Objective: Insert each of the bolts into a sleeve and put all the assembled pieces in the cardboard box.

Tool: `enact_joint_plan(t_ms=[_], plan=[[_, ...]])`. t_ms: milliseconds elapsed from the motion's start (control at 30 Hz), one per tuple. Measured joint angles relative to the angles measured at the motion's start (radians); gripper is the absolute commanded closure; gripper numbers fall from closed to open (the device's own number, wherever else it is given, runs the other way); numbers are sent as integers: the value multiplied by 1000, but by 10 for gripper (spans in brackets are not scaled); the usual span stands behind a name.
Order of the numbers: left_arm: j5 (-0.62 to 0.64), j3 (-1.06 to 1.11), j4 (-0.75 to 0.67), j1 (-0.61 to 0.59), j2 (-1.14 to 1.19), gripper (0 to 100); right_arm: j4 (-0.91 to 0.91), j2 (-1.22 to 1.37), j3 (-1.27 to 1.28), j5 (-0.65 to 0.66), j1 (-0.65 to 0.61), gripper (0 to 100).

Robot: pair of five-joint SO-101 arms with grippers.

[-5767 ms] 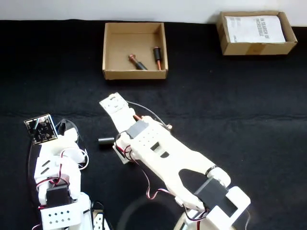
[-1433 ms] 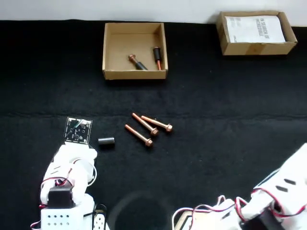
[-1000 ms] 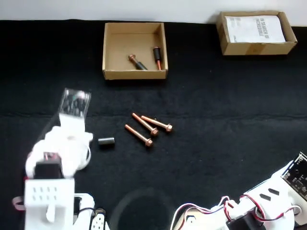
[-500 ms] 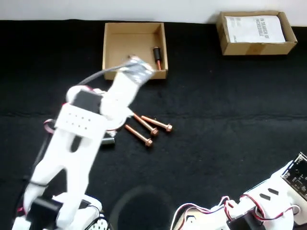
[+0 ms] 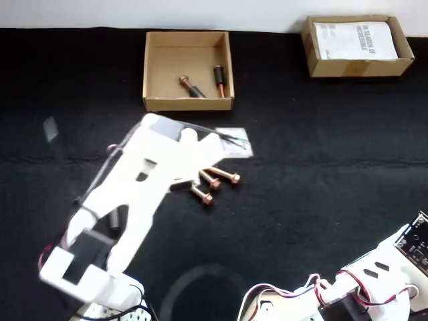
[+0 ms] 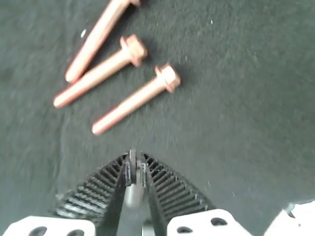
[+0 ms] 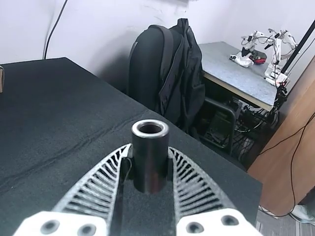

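Currently my left gripper (image 6: 133, 164), jaws pinched shut, hangs just over three loose bolts (image 6: 135, 101) mid-frame on the surface. My right gripper (image 7: 150, 167) clamps a sleeve (image 7: 149, 135) bore-up, probably to receive one. The cardboard box (image 5: 164, 63) sits upper centre with two assembled pieces (image 5: 190, 87) inside.

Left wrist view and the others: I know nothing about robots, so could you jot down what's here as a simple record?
Loose bolts: three, copper-coloured, on the black table
Left fingers: closed, tips aimed at those bolts
Right fingers: closed on an upright dark sleeve
Cardboard box: two assembled pieces inside
Second box: holds a printed sheet
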Motion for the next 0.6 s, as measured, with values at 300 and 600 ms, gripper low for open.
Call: enact_joint_plan(t_ms=[300,600], plan=[[17,-84,-31,94,147,873,0,0,0,0,0,991],[-55,-150,-31,97,279,854,0,0,25,0,0,991]])
